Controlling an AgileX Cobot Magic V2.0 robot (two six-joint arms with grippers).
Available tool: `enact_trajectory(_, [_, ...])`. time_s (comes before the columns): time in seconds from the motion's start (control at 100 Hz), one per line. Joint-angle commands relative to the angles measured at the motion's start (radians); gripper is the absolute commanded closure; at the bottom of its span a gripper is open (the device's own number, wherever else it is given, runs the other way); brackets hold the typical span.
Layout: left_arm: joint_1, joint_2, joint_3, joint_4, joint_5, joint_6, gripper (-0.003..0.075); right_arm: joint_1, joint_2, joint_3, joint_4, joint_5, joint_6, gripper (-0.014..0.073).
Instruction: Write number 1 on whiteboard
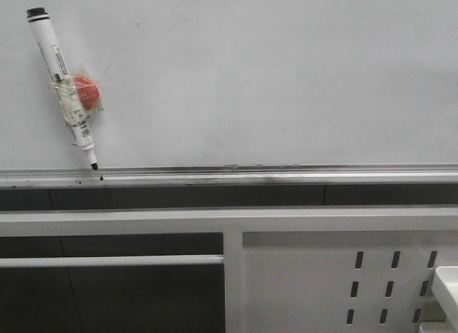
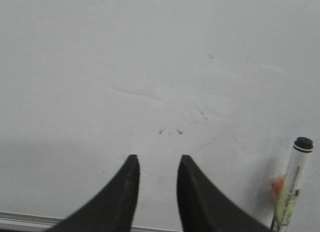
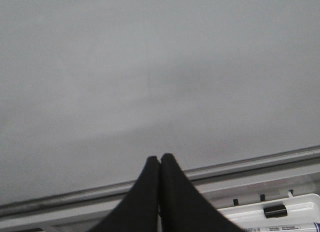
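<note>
Leaning marker [image 1: 65, 85]: a white pen with a black cap at its top rested tilted against the whiteboard [image 1: 272, 75] at the far left, its dark tip down by the silver rail [image 1: 286, 176].
Marker wrapping: clear tape bound its middle to a red round piece [image 1: 87, 92] on its right side.
Whiteboard: the plain glossy white surface filled the upper part of the front view, with the rail along its lower edge.
Number 1: no clear vertical stroke showed on the board; only faint smudges and small dark specks [image 2: 170, 131] appeared in the left wrist view.
Left gripper [image 2: 157, 164]: its two dark fingers stood apart with bare board showing between them, holding nothing; the marker stood off to one side of it, not touching.
Right gripper [image 3: 159, 164]: its fingers were pressed together with nothing between them, facing the board above the rail.
White tray [image 3: 280, 214]: lay just below the rail beside the right gripper, holding a black clip-like piece [image 3: 274, 210] and a pen with a purple band [image 3: 290, 227].
Slotted panel [image 1: 322, 276]: white metal with slot holes, below the board at the right.
</note>
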Motion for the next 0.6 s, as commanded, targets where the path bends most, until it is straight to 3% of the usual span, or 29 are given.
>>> enact_trajectory(0.0, [-0.040, 0.017, -0.036, 0.007, -0.087, -0.004, 0.0355, 0.010, 0.080, -0.033, -0.009, -0.093, -0.052, 0.0652])
enact_trajectory(0.06, [-0.058, 0.017, -0.036, 0.007, -0.098, -0.004, 0.0323, 0.012, 0.113, -0.033, -0.009, -0.147, -0.052, 0.0652])
enact_trajectory(0.26, [-0.097, 0.024, -0.036, 0.067, -0.128, -0.003, 0.0368, 0.059, 0.199, -0.033, 0.013, -0.172, -0.114, 0.0652])
enact_trajectory(0.41, [-0.168, 0.071, -0.036, 0.173, -0.139, -0.005, 0.0368, 0.169, 0.236, -0.033, 0.013, -0.184, -0.197, 0.0652])
enact_trajectory(0.59, [-0.284, 0.215, -0.018, 0.175, -0.231, -0.005, 0.0368, 0.317, 0.264, -0.033, 0.013, -0.242, -0.240, 0.0652])
